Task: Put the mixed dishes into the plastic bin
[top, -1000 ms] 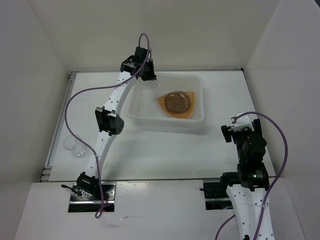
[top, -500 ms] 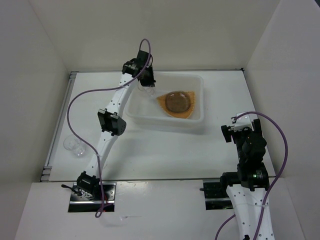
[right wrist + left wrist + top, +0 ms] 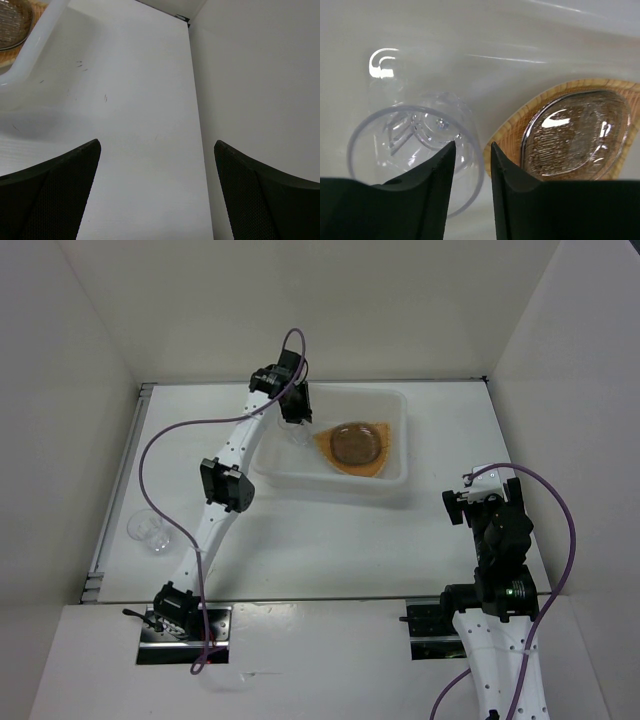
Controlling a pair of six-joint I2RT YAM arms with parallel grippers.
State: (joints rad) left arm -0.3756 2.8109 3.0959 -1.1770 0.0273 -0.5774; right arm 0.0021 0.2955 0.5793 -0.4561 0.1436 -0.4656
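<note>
The translucent white plastic bin (image 3: pixel 330 483) stands at the table's far middle. In it lies the orange woven-look plate (image 3: pixel 324 445) with a grey-brown saucer (image 3: pixel 352 445) on top. My left gripper (image 3: pixel 296 426) reaches down into the bin's left end. In the left wrist view its jaws (image 3: pixel 472 146) stand a little apart astride the wall of a clear cup (image 3: pixel 415 135), which is on the bin floor beside the plate (image 3: pixel 517 127) and saucer (image 3: pixel 575 135). A second clear cup (image 3: pixel 148 530) sits on the table at far left. My right gripper (image 3: pixel 462 500) is open and empty, right of the bin.
White walls enclose the table on the left, back and right. The right wrist view shows the bin's rim (image 3: pixel 35 45) at its left and the right wall (image 3: pixel 260 90) close by. A metal rail (image 3: pixel 112 510) runs along the table's left edge.
My left gripper has moved down from the bin's far left corner into the bin, with the clear cup. The right arm has not moved.
</note>
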